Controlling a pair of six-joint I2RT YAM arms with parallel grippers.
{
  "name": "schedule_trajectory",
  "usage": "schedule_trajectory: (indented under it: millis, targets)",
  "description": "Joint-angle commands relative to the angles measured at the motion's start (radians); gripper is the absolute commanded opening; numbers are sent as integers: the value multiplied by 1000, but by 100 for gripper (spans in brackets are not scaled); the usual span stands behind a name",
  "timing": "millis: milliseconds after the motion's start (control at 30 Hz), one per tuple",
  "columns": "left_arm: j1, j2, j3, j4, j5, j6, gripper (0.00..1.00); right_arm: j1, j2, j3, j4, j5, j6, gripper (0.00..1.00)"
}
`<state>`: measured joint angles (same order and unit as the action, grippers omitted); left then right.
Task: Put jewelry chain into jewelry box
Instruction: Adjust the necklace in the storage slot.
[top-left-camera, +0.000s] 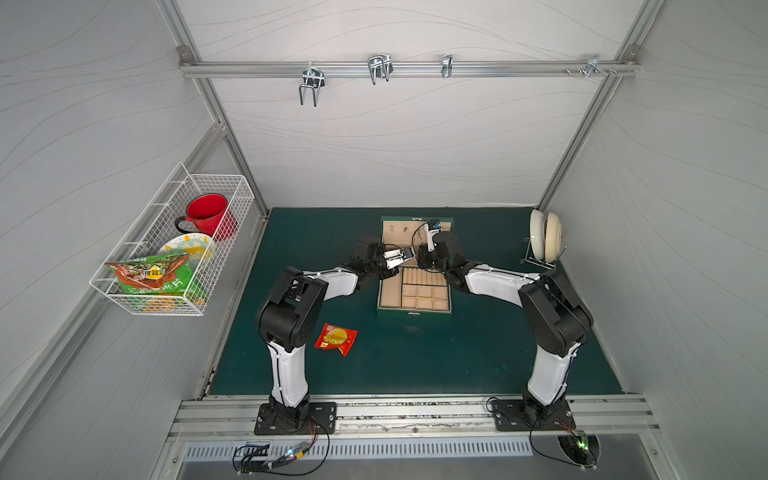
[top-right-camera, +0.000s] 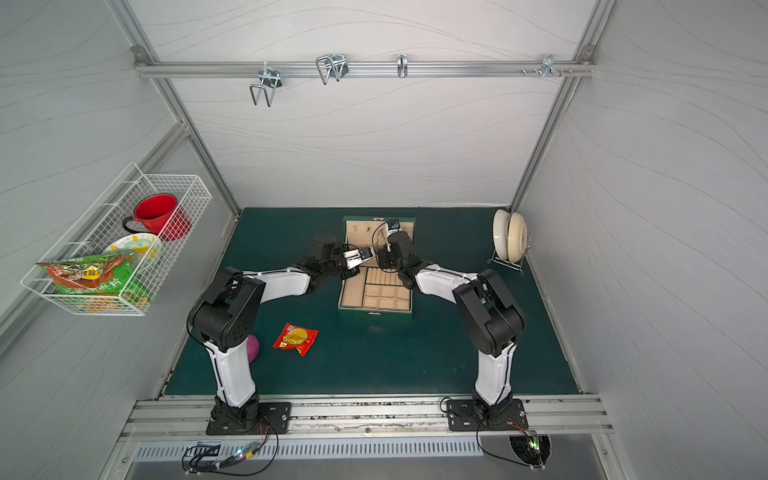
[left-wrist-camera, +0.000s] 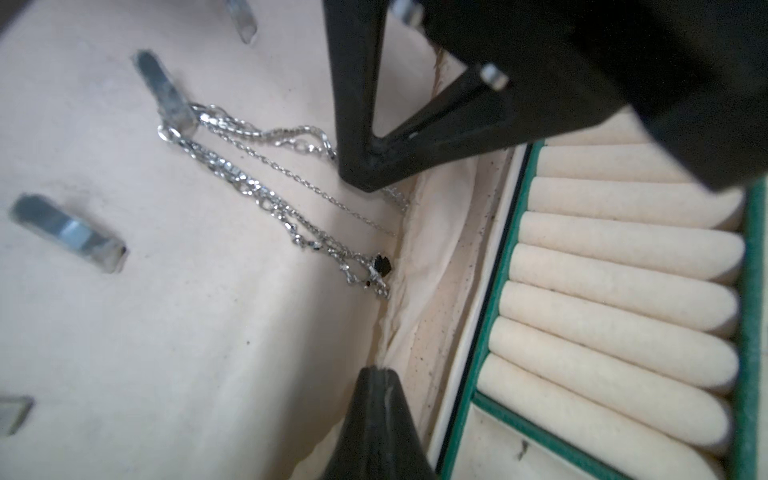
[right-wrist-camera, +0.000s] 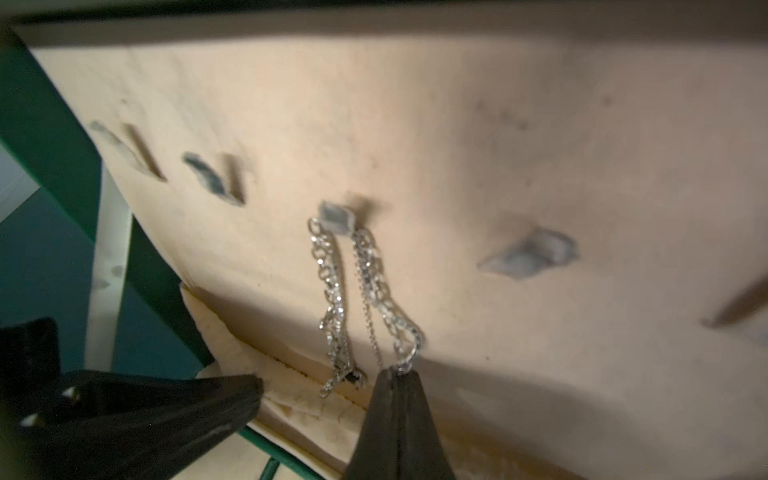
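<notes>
Right hand (right-wrist-camera: 395, 376) crowds the lid hooks (left-wrist-camera: 68, 232) (tight) — front compartments (top-left-camera: 419, 297) free.

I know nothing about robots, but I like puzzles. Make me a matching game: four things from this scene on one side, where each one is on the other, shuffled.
Things
1. jewelry chain
2. red mug
3. red snack packet
4. cream dishes

Places
A. flat on the green mat
B. standing on edge in a metal rack
C. hanging from a hook inside the lid of the jewelry box
D. in the wire basket on the wall

Pairs: 1-C, 2-D, 3-A, 4-B
</notes>
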<state>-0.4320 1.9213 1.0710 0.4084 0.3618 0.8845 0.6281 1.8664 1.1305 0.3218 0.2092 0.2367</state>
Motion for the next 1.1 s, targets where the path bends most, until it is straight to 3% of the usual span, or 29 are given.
schedule_trajectory:
  millis: [0,733,867,1067]
  targets:
    - [-11,-24,21,9,46,-17,0,3,20,-20,26,13,13,3]
    - [-10,-3,62,54,11,-93,0,2,35,-45,30,16,34,4]
    - [-10,5,72,58,6,-118,0,3,11,-43,28,3,36,10]
    - [-4,-4,58,101,25,-186,30,3,-66,-49,17,-28,33,36]
